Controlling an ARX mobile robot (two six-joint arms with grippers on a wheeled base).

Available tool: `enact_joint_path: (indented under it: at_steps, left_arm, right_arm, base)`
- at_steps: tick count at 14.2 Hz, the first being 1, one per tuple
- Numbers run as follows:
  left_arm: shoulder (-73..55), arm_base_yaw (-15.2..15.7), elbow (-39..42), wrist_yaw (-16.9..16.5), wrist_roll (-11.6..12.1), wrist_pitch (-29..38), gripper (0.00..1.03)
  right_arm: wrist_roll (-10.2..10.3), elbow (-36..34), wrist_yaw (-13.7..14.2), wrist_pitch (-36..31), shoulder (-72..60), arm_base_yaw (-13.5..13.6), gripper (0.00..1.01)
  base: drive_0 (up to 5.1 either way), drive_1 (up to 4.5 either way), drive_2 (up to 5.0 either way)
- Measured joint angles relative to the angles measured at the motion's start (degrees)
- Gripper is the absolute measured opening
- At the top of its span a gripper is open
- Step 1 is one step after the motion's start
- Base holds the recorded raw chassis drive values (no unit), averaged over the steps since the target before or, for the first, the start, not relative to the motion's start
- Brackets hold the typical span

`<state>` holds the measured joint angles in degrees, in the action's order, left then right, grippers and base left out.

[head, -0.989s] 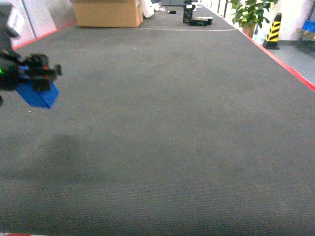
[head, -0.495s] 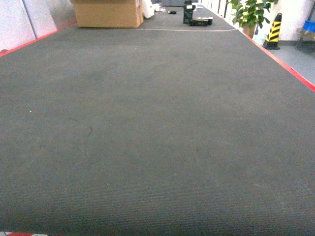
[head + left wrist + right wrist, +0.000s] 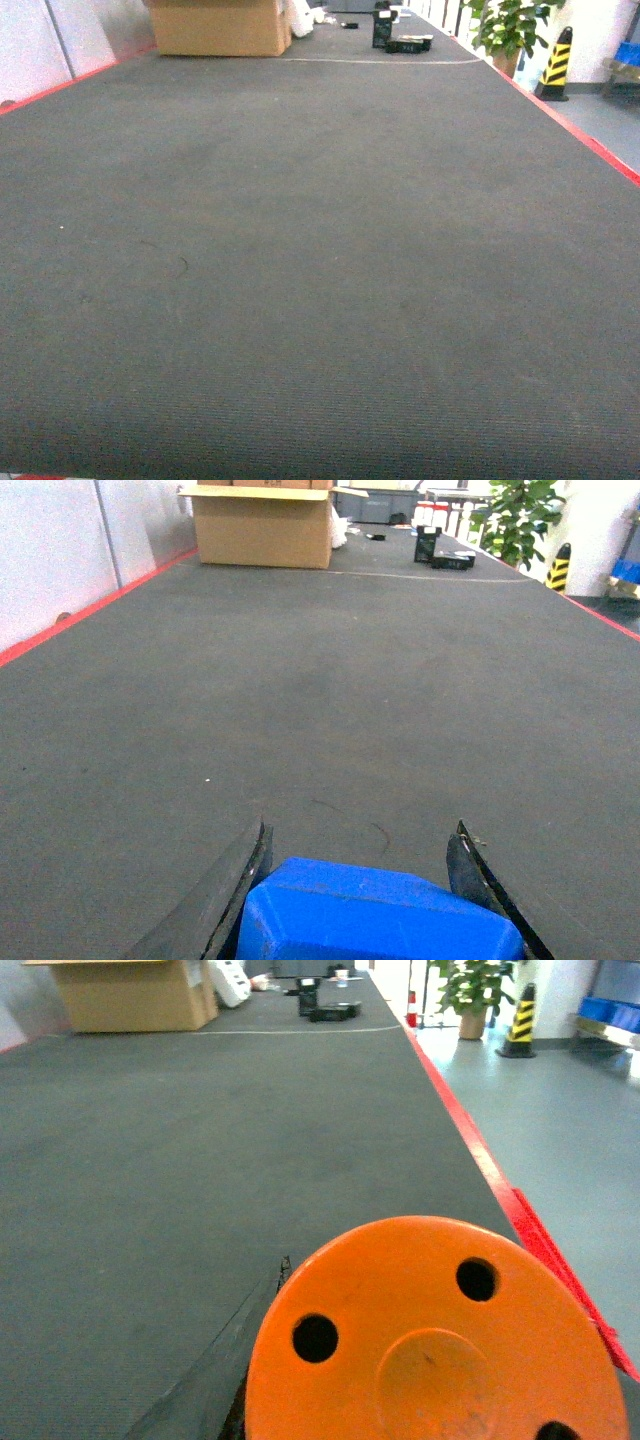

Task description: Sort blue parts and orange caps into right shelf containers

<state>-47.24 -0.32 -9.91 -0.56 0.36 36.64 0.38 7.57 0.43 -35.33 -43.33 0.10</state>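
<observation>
In the left wrist view a bright-blue part [image 3: 380, 915] sits between the two dark fingers [image 3: 240, 875] of my left gripper [image 3: 361, 832], which is shut on it above the grey carpet. My right gripper [image 3: 430, 1285] is shut on an orange cap [image 3: 430, 1350]. The cap's flat top, with its small holes, faces the camera and hides the right finger; only the left finger [image 3: 225, 1365] shows. Neither gripper appears in the head view. A patch of bright blue on a metal rack [image 3: 612, 1008] shows far right; I cannot tell whether it is a shelf container.
Grey carpet [image 3: 320, 260] with a red border [image 3: 600, 150] fills the head view. A cardboard box [image 3: 218, 25] stands far left, black items [image 3: 400, 38] lie far ahead, and a potted plant [image 3: 510, 25] and striped cone [image 3: 555, 62] stand far right.
About two seconds ago my left gripper with the blue part showed at the left edge of the head view; it has since left that view. The carpet scene has not shifted.
</observation>
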Motion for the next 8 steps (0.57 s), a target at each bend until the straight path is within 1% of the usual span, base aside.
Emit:
enact_joint_path:
  at_steps: [2,8]
  left_arm:
    - [4.24,0.35,2.6,0.59,-0.04,-1.44,0.46]
    - [4.33,0.35,2.67,0.59,-0.07,-1.44,0.46]
  right_arm:
    - [0.0,-0.17,-0.26,0.02,0.31,-0.37,0.43]
    - [0.0,-0.17,-0.26,-0.04,0.33,-0.37,0.43]
  base:
    - [0.0,0.0,0.0]
    - [0.0,0.0,0.0]
